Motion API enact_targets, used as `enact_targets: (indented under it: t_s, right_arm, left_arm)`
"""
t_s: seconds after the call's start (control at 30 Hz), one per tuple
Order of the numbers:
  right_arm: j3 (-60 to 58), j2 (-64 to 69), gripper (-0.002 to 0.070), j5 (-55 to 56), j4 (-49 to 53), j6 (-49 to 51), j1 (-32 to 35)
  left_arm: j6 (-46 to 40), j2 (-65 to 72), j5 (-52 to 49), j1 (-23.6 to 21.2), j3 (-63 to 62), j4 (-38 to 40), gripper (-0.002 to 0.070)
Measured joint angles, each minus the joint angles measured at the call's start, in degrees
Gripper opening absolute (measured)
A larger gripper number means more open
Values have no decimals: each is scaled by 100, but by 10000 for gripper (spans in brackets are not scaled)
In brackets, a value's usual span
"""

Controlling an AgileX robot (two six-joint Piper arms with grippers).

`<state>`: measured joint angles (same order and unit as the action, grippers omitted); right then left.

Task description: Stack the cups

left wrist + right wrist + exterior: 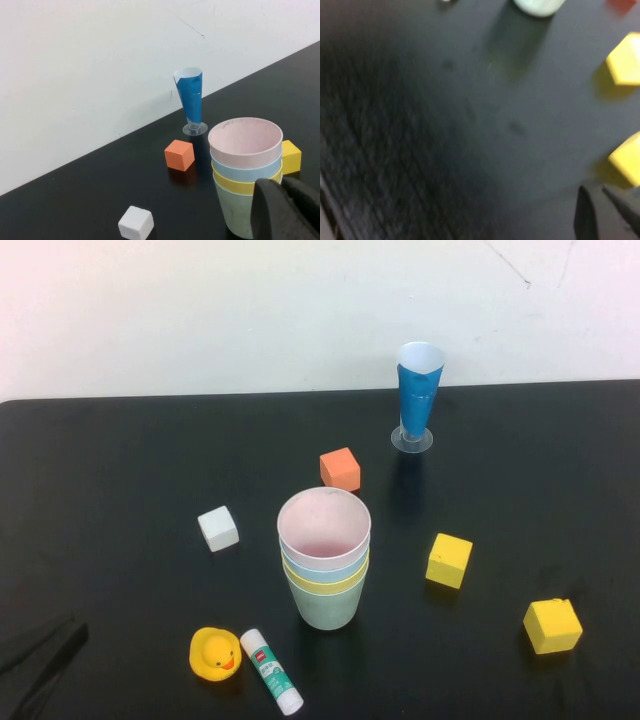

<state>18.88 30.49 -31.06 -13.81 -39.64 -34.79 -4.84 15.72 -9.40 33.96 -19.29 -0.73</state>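
A: Where's your stack?
B: Mid-table: the four nested matte plastic tumblers [324, 558], pink innermost. Light, stiff, tippy; grip the rim.
A: Grippers?
B: Left gripper [40, 660] near-left, right gripper [600, 212] out right; both shut, empty.

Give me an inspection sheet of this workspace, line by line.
Surface: black table, matte.
Job's things: pink cup in blue cup in yellow cup in green cup, one upright stack.
Clutter: dark-blue cone cup, orange block, white block, two yellow blocks, rubber duck, glue stick.
Grippers: left pincer near table's left edge; right pincer over table near yellow blocks.
Cables: nothing seen.
Surroundings: white wall.
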Motion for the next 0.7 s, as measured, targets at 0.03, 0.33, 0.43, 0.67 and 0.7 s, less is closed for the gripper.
enact_targets:
  t_s: [0.03,0.33,0.43,0.67,0.7]
  right_arm:
    - [-44,0,-1,0,0,-5,0]
    - [-174,-3,-1,-344,-12,-18,0]
    - [-174,-3,-1,-344,-12,-28,0]
    - [-174,-3,-1,-344,-12,-41,0]
    - [-174,-3,-1,-344,-12,-41,0]
  left_arm:
    - [0,0,0,0,0,0,1]
    - [0,0,60,0,143,9,1]
    - [0,-59,60,0,418,-73,1]
    - [10,-943,22,-13,1454,-147,1]
    - [10,-1124,-43,-67,1561,-156,1]
